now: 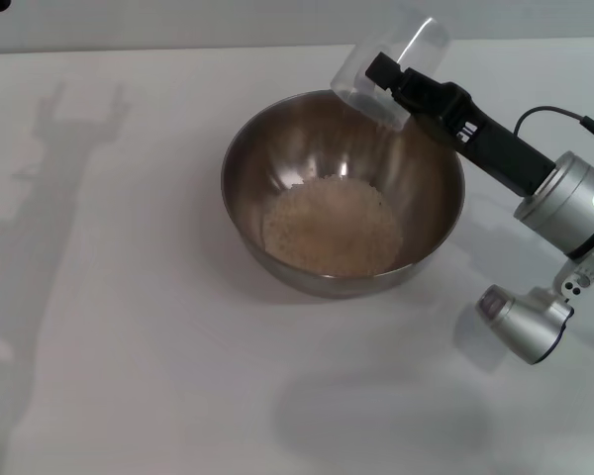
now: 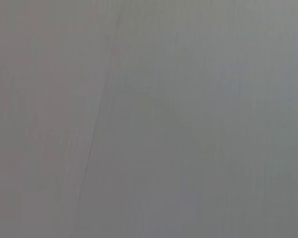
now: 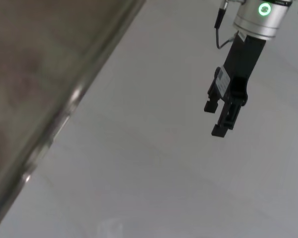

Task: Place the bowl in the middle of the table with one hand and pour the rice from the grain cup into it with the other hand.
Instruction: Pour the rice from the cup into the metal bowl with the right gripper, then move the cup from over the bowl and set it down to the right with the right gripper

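The steel bowl [image 1: 240, 148] stands in the middle of the white table [image 1: 129, 376] with a heap of pale rice [image 1: 332, 226] on its bottom. My right gripper [image 1: 386, 75] is shut on the clear grain cup [image 1: 401, 49], which hangs tipped over the bowl's far right rim with its mouth towards the bowl; I see no rice in it. The right wrist view shows the bowl's wall [image 3: 39, 74] close by and, farther off, my left gripper [image 3: 214, 119] raised above the table, open and holding nothing. The left wrist view shows only a plain grey surface.
My right arm's wrist camera [image 1: 520, 322] hangs over the table to the right of the bowl. The left arm casts a long shadow [image 1: 49, 198] on the table's left side.
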